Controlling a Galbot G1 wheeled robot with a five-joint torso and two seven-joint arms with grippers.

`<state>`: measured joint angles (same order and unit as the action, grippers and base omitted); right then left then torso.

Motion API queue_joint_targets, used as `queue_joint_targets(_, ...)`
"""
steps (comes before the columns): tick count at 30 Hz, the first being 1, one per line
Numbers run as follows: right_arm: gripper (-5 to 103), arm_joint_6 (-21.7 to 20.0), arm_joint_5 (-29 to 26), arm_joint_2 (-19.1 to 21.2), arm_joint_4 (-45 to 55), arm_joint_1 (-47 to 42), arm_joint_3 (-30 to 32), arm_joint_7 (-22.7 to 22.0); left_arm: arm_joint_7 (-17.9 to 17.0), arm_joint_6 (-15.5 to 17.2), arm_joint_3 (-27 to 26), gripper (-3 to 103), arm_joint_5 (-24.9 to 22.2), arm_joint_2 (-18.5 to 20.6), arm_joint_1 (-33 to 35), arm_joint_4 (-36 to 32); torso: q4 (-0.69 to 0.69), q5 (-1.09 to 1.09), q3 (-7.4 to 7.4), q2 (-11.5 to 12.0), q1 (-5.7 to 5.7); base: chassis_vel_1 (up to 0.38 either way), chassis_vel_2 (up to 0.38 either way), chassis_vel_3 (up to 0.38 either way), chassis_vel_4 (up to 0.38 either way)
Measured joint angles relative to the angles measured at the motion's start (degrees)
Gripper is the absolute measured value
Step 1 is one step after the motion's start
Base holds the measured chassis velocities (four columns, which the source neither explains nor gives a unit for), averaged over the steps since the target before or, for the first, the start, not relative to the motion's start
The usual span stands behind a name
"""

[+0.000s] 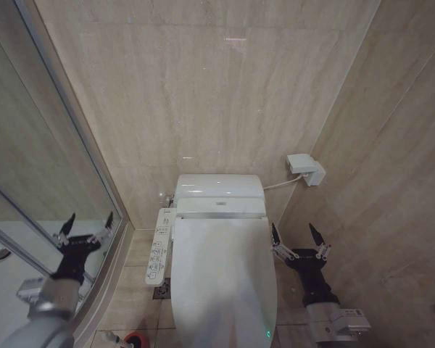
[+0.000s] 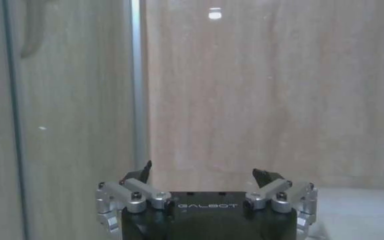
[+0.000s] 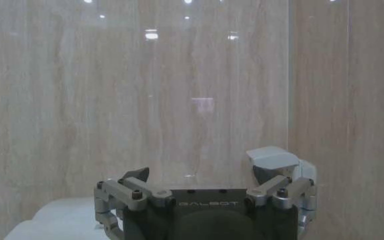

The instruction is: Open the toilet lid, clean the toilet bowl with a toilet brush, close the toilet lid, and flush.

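Here the toilet lid is down — it covers the toilet bowl completely, so the bowl itself is hidden. The toilet stands against the beige tiled wall, with its white tank behind the lid and a long control panel along its left side. The left end effector hangs in the air near the glass shower door, well apart from the toilet, with its fingers spread and nothing between them. The right end effector hovers just beside the right edge of the lid, not touching it, also released and empty. On the floor at the lower left of the toilet a small red cup holder is partly visible, with the white handle of the toilet brush beside it. A white box sits on the right wall — a cable goes from it to the tank.
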<state>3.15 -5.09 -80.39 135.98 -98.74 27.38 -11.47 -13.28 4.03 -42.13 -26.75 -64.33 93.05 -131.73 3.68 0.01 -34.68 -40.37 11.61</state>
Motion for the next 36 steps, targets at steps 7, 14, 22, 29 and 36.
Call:
queue_joint_targets(7,100,0.0,0.0,0.0,0.0,0.0,0.0,0.0,8.9,-1.7,0.6,100,0.7,-1.7,3.8,-2.8,0.01,0.0,0.0,0.0,0.0,0.0,0.0,0.0,0.0)
queue_joint_targets(14,100,0.0,0.0,0.0,0.0,0.0,0.0,0.0,10.5,-3.7,0.8,100,3.3,-4.6,6.2,-6.9,-0.01,0.0,0.0,0.0,0.01,0.0,0.0,0.0,0.0)
queue_joint_targets(22,100,0.0,0.0,0.0,0.0,0.0,0.0,0.0,10.3,-4.6,0.8,100,5.0,-6.0,7.4,-7.8,-0.01,0.0,-0.01,0.0,0.01,0.0,0.0,0.0,0.0)
queue_joint_targets(29,100,0.0,0.0,0.0,0.0,0.0,0.0,0.0,10.2,-4.6,0.9,100,5.0,-6.0,7.3,-7.8,-0.01,0.0,-0.01,0.0,0.01,0.0,0.0,0.0,0.0)
queue_joint_targets(36,100,0.0,0.0,0.0,0.0,0.0,0.0,0.0,10.1,-4.6,0.9,100,4.9,-5.9,7.2,-7.7,-0.01,-0.01,-0.01,0.0,0.02,0.0,0.0,0.0,0.0)
